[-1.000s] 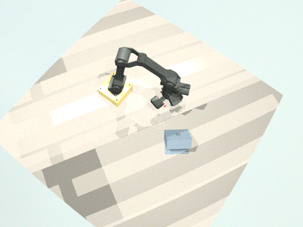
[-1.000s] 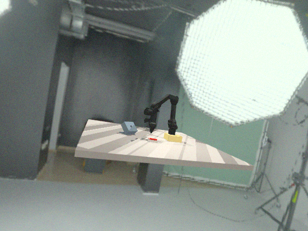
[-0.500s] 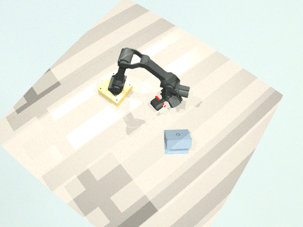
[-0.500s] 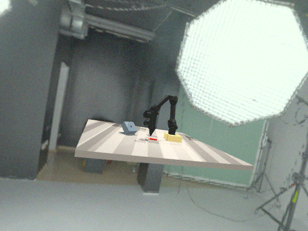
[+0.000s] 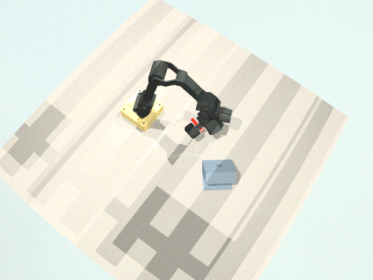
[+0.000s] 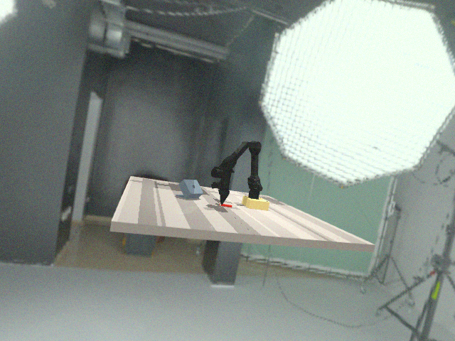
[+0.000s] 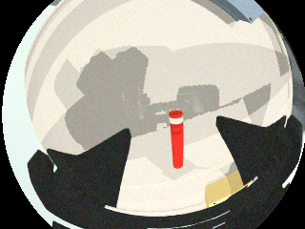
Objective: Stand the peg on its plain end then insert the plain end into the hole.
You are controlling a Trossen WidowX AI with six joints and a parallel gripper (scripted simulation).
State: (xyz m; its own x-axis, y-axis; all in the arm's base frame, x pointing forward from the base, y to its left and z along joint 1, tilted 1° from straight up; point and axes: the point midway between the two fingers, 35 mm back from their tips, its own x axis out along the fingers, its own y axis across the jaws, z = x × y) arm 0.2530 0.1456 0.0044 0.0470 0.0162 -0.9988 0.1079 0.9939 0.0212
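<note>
So there's this massive glowing eight-sided light panel (image 6: 356, 88) eating up the upper right, with a green backdrop (image 6: 327, 209) partly behind it. A tripod stand (image 6: 437, 261) is over on the right, a thin cable (image 6: 312, 315) snakes across the grey floor (image 6: 110, 304), and some blurry metal beam (image 6: 176, 40) hangs up top.
</note>
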